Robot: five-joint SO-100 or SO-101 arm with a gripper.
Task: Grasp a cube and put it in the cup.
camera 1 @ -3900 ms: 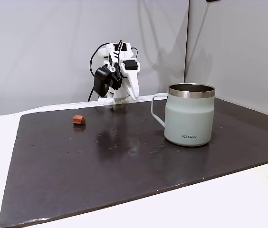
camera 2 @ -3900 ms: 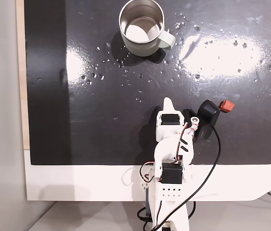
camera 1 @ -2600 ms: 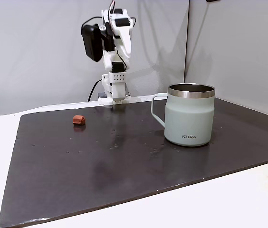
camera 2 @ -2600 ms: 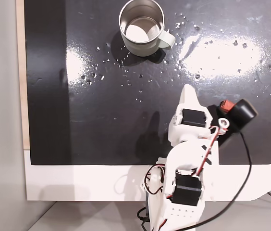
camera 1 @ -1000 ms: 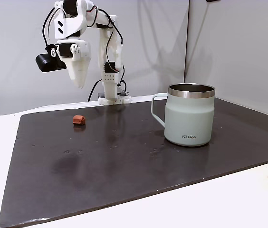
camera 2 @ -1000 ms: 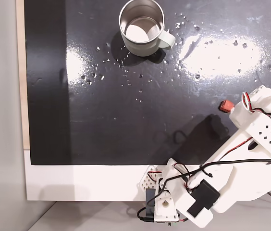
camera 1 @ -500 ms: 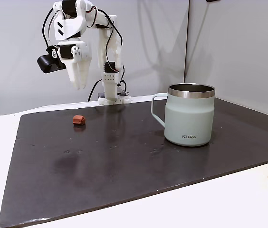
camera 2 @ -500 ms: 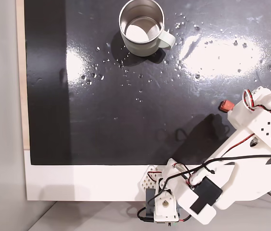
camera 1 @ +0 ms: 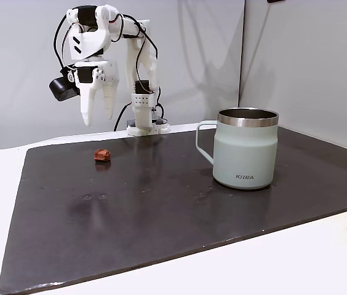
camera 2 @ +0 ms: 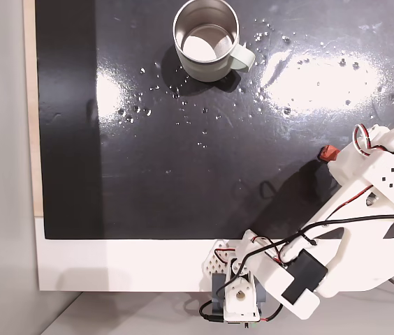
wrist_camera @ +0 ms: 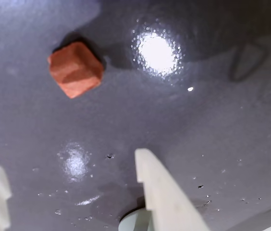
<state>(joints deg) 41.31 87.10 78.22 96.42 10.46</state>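
While the arm reaches out over the dark mat (camera 1: 179, 209), the gripper (camera 1: 98, 120) hangs above the cube (camera 1: 102, 155), fingers pointing down and spread apart, nothing between them. Change vs. half a second back: the fingers were close together then, now clearly parted; a second ago they looked fully together. The head has also shifted a bit toward the cube and lowered slightly in a fixed view. So pre-grasp opening looks done; approach phase, no contact yet. In the wrist view the cube (wrist_camera: 75, 69) sits upper left on the glossy mat, ahead of the two pale fingertips (wrist_camera: 147, 166) at the bottom edge, apart from both and not yet between them. In a fixed view from above, the cube (camera 2: 328, 151) is partly covered by the arm's white housing, near the mat's right edge in that view. The cup (camera 1: 246, 147) stands upright on the mat, well apart from the cube, handle toward the cube side in the side-on fixed view; from above the cup (camera 2: 183, 57) has its mouth open and looks empty. Judgement: next is a descent with a small forward correction so the cube ends up centred between the fingers. Risk: the cube is tiny and irregular, so an off-centre close could nudge it away on the slick surface.
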